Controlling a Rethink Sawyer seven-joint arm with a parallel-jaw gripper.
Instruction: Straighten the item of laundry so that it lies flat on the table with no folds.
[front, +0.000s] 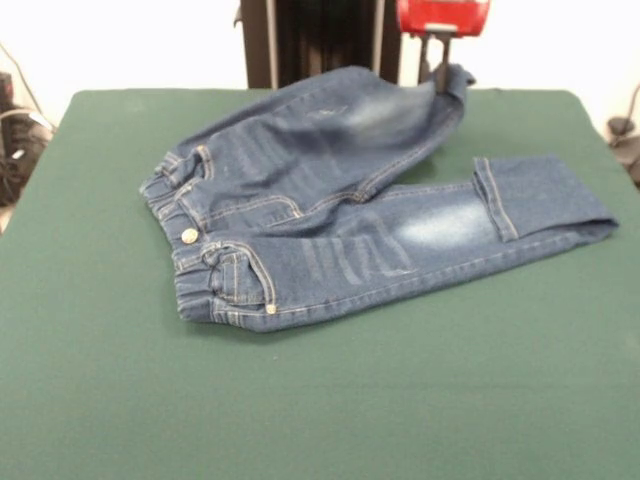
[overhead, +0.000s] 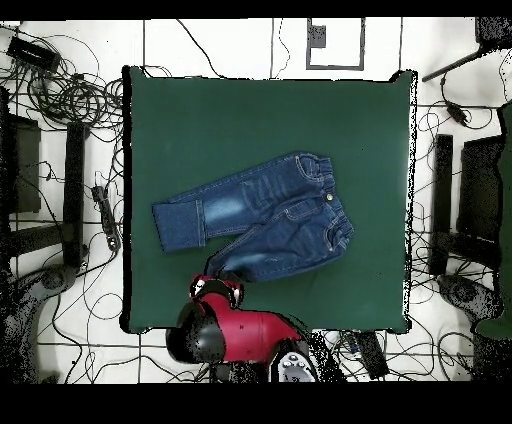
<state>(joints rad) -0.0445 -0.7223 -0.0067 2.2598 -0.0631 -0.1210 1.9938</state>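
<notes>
The large rectangular table with its plain dark green felt-like top (front: 330, 400) carries everything, and the small pair of dark blue denim jeans with faded whitish patches (front: 340, 215) lies roughly at the table's middle, shifted toward the robot's edge. The jeans are not flat: one leg runs out straight with its cuff folded back on itself (front: 495, 200), while the other leg angles toward the pedestal, its end lifted off the felt. That lift is probably because the red and black arm's gripper (front: 441, 68) sits right at this leg's hem, seemingly pinching the denim to draw the leg out straight, though whether its tips are pressed together on the cloth I cannot tell. The front view shows the raised hem, the elastic waistband (front: 185, 262) and the metal button (front: 189, 235). The overhead view instead shows the splay between the two legs, the jeans' distance from each table edge, and the arm's red body (overhead: 240, 335) reaching in over the table's edge.
</notes>
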